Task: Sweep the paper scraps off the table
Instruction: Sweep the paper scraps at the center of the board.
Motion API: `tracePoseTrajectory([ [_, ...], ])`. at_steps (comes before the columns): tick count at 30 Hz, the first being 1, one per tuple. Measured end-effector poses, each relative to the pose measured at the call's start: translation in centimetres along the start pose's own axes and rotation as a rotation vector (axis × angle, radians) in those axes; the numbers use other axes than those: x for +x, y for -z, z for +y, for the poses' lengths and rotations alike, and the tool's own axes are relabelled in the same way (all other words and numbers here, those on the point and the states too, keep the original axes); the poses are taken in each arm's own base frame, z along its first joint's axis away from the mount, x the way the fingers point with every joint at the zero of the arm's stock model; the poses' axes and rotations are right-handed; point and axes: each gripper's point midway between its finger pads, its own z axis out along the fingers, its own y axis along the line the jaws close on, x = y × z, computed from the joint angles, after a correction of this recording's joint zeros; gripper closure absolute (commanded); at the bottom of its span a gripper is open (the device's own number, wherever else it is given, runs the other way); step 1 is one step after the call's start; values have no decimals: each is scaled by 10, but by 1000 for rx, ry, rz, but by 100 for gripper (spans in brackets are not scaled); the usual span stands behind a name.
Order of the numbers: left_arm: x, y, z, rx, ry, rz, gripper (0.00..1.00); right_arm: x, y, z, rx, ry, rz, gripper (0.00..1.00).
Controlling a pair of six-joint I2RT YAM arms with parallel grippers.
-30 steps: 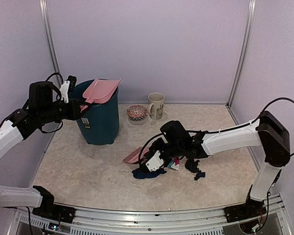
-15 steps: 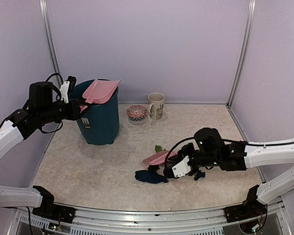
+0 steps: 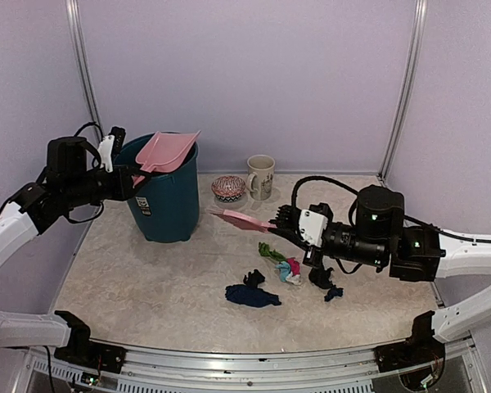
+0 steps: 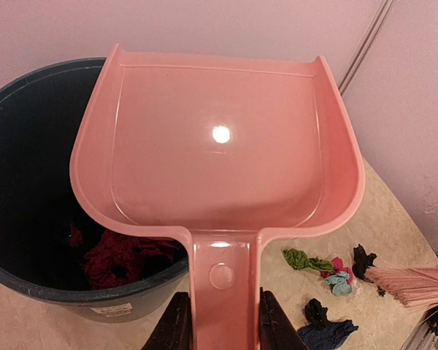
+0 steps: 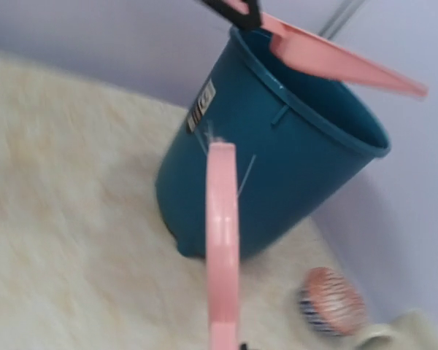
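From above, the left fingers (image 3: 129, 178) hold the pink dustpan (image 3: 168, 151) over the bin (image 3: 168, 205). The right fingers (image 3: 286, 219) grip the brush (image 3: 241, 219) tight. Paper scraps (image 3: 282, 268) lie on the counter (image 3: 139, 278).

The left wrist view shows the dustpan empty, with red scraps (image 4: 120, 259) inside the bin.

The right wrist view shows the brush up in the air.

I think part is done, and more sweeping is left.

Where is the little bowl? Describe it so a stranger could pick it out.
Start at the teal bin at the back left of the table. To its right, along the back edge, sits the bowl, beside a cream mug. It is low and round, patterned in red, unlike the tall mug.
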Motion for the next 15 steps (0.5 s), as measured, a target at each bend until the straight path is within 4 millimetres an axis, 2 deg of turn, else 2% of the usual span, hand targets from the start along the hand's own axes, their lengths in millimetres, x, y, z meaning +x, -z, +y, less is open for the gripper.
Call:
tracePoseTrajectory([
  [3,-4,6,2,-16,-2,-21,100,-8,-13,5,9,-208,9,100],
  [9,-12,18,6,-53,-5,-70,100,-4,-40,13,4,-565,68,100],
  [15,-16,23,8,-71,-6,-92,100,4,-68,44,-108,-819,154,100],
])
